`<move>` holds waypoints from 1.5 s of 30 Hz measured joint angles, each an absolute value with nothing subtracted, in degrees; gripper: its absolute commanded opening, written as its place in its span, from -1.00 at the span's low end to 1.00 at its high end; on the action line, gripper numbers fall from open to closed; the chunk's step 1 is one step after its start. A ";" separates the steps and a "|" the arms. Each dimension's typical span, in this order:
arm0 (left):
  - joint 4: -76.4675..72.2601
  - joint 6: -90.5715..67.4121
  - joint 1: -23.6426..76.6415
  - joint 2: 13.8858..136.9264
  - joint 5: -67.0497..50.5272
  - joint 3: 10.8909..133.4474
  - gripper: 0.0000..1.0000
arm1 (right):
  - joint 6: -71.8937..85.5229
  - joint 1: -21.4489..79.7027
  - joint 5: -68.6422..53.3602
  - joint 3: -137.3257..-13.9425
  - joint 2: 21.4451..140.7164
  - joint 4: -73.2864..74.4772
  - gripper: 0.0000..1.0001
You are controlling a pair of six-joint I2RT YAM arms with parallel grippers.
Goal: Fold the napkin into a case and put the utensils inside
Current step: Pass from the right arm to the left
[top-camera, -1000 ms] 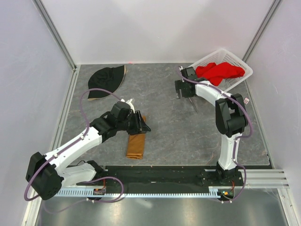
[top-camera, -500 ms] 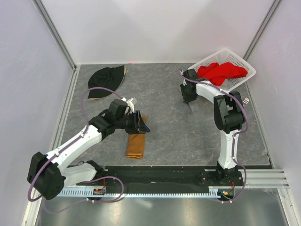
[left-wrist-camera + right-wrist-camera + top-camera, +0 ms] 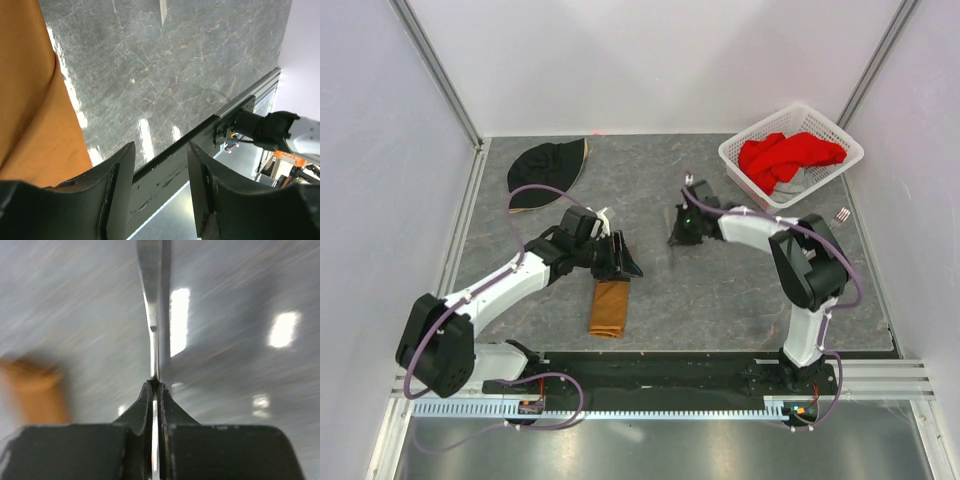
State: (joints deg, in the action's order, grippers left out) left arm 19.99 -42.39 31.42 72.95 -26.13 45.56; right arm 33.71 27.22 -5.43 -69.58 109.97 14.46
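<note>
Right wrist: knife (image 3: 150,295) between tight jaws

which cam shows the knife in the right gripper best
The right wrist view: the knife runs straight up from the shut right gripper, mid-frame and sharp. The top external view shows it only faint and blurred, both ends sticking out past that gripper. The left wrist view shows only a pale sliver at its top edge, perhaps the tip.

A robot lab cell: white panel walls (image 3: 670,60), aluminium framing (image 3: 437,75), two bolted arms (image 3: 490,290).
</note>
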 measured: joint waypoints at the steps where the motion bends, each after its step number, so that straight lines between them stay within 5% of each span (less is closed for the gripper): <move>1: 19.27 -42.46 31.42 73.89 -26.17 45.58 0.08 | 36.38 28.93 -6.63 -67.66 108.62 12.78 -1.00; 14: 15.66 -44.03 31.42 77.08 -26.33 43.59 -0.02 | 63.75 38.61 -13.08 -52.99 94.67 -12.51 -1.00; 19: 15.59 -45.17 31.42 77.03 -26.09 41.80 -0.34 | 67.07 40.93 -12.36 -51.64 94.02 -15.77 -1.00; 24: 15.31 -45.43 31.46 75.50 -25.89 40.82 -0.38 | 67.92 42.41 -11.66 -50.98 94.02 -16.10 -1.00; 26: 15.27 -45.43 31.46 74.83 -25.69 40.64 -0.71 | 67.92 42.70 -11.55 -50.98 93.78 -16.01 -1.00; 29: 14.41 -45.39 31.42 74.17 -26.35 40.27 -0.83 | 67.70 43.20 -11.07 -50.98 93.62 -15.77 -1.00; 36: 14.17 -44.97 31.42 73.63 -25.85 39.09 -0.96 | 63.02 44.07 -10.68 -56.38 95.22 -8.21 -0.31; 45: 15.14 -44.86 30.83 72.10 -24.95 36.64 -0.96 | 57.32 44.77 -10.68 -62.74 98.06 -2.02 -0.36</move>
